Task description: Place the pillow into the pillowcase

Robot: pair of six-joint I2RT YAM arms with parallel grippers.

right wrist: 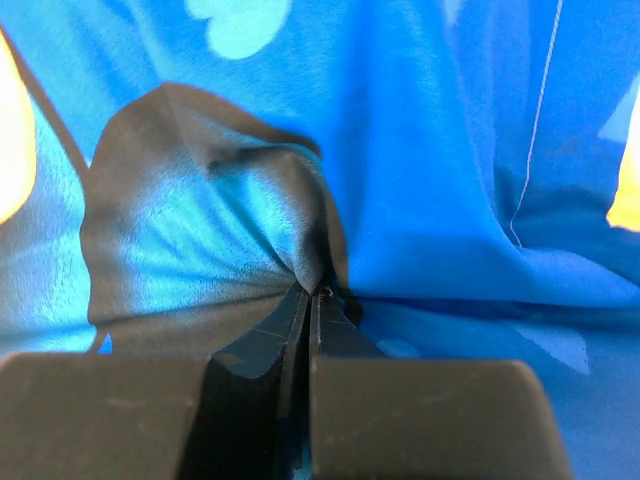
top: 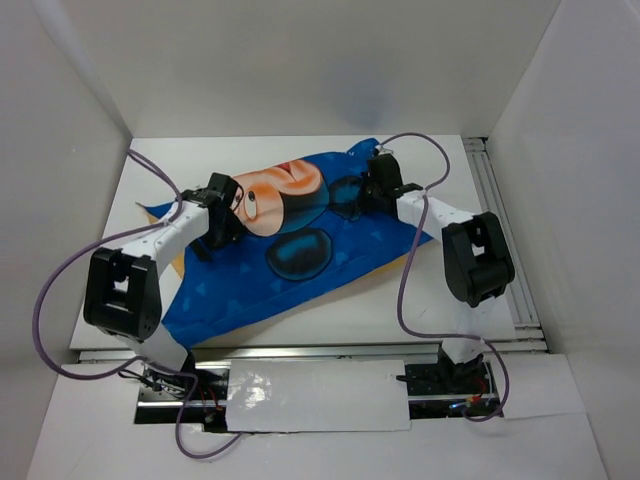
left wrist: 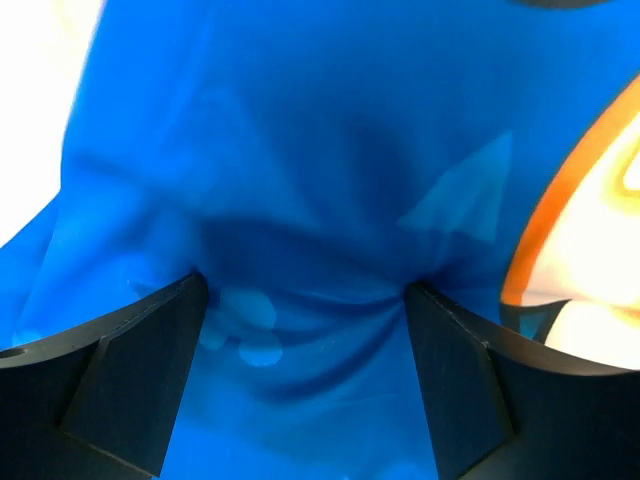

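Observation:
The pillowcase (top: 230, 290) lies spread across the table, blue cartoon-mouse face up, with its orange face showing near the far edge. The pillow is hidden. My left gripper (top: 222, 228) rests on the left part of the print. In the left wrist view it (left wrist: 305, 290) is open, its fingers (left wrist: 150, 340) wide apart and pressed into the blue cloth (left wrist: 300, 150), which wrinkles between them. My right gripper (top: 368, 190) sits at the far right of the cloth. In the right wrist view it (right wrist: 312, 290) is shut on a puckered fold of the pillowcase (right wrist: 440, 180).
The white table (top: 440, 300) is boxed in by white walls at the left, back and right. A metal rail (top: 498, 230) runs along the right edge. Purple cables loop off both arms. A shiny sheet (top: 320, 395) lies between the arm bases.

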